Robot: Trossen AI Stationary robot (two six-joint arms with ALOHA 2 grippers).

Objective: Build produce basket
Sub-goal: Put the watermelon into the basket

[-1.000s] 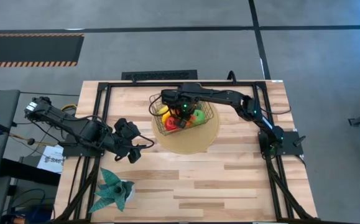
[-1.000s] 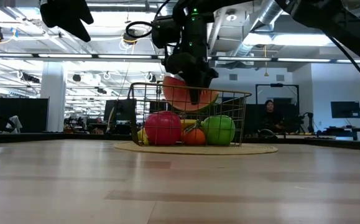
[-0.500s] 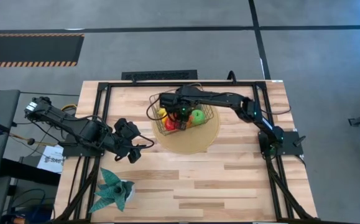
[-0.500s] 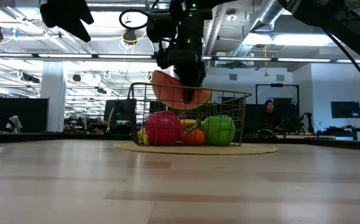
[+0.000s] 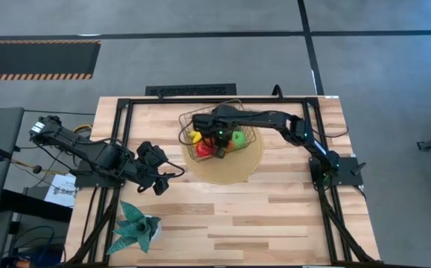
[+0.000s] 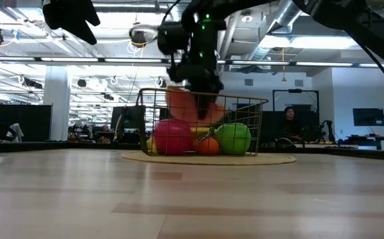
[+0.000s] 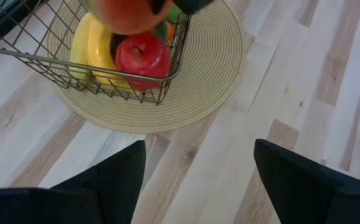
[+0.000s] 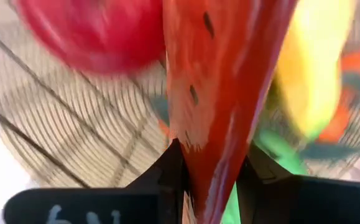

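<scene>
One slice sunk lower, almost delivered.
Nearest, left gripper (image 5: 167, 177) parked over bare table (image 5: 275, 223), fingers spread, holding nothing. Beyond, on the round mat (image 7: 217, 68), the basket (image 6: 245, 101) with red apple (image 6: 172, 137), green apple (image 6: 233, 138), bananas (image 7: 92, 53) and tangerine (image 6: 207, 145). Dropped within the last second a little further below the rim: watermelon slice (image 6: 190, 106), pinched in right gripper (image 8: 207, 163). Likely only letting go left.

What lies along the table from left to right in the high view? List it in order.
Left tool, open and hovering over bare wood → basket on its round mat → right arm's base. The teal plant sits nearer, below the left tool.
</scene>
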